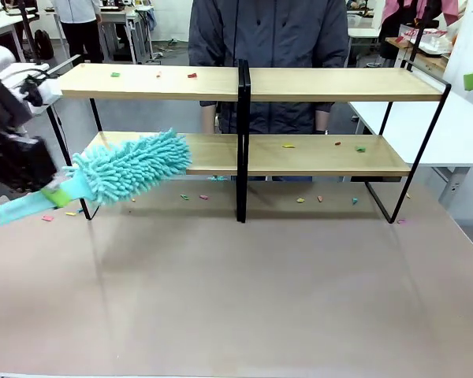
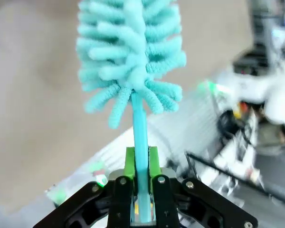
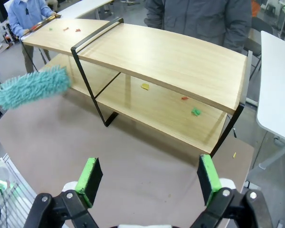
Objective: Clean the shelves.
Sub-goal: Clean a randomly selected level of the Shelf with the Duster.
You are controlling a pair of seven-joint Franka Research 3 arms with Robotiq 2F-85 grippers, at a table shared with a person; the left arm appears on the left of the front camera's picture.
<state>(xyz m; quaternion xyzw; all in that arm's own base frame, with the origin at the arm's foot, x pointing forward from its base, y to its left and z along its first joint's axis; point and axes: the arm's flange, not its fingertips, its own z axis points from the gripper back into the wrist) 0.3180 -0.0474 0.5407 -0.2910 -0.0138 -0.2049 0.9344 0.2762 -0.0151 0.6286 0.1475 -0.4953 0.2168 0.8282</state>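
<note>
Standing across the far half of the counter (image 1: 236, 299), the shelves (image 1: 323, 83) carry small coloured scraps (image 1: 192, 76) on both boards, with more scattered on the counter beneath. The left gripper (image 1: 57, 191) has its jaws clamped on the handle of a teal fluffy duster (image 1: 130, 167). The duster head is at the left end of the lower board; contact cannot be told. The right gripper (image 3: 149, 179) hangs above the counter before the shelves, jaws wide, holding nothing. A person (image 1: 268, 31) stands behind the shelves.
</note>
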